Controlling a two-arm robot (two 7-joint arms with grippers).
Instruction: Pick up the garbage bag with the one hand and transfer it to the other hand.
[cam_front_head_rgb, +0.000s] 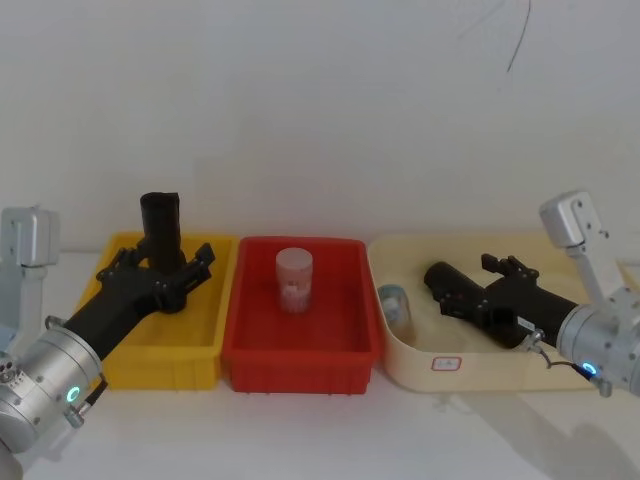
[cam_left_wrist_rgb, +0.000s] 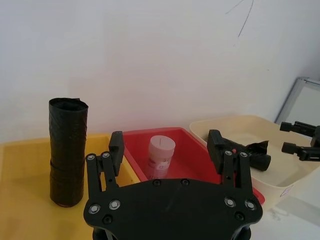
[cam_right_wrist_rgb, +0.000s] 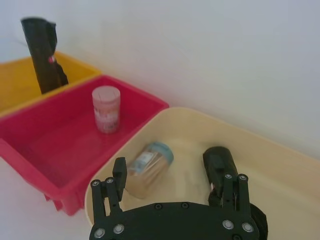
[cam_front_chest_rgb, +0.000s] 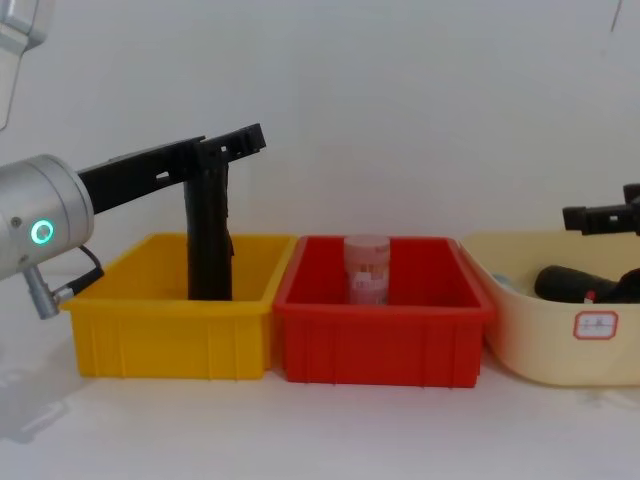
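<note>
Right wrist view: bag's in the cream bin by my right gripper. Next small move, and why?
Probably nudge the right gripper sideways to centre it on the bag. Its fingers are open, but the bag lies in line with one finger, not in the gap.

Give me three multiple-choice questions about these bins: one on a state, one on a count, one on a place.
1. The upright roll in the yellow bin is: A standing on end, B lying flat, C lifted clear.
2. Things in the cream bin: A one, B two, C four.
3. The pink jar is in: A the yellow bin, B the red bin, C the cream bin.

Answers: 1 A, its base rests on the bin floor. 2 B, a lying roll and a clear jar. 3 B, it stands mid-bin between the other two.
</note>
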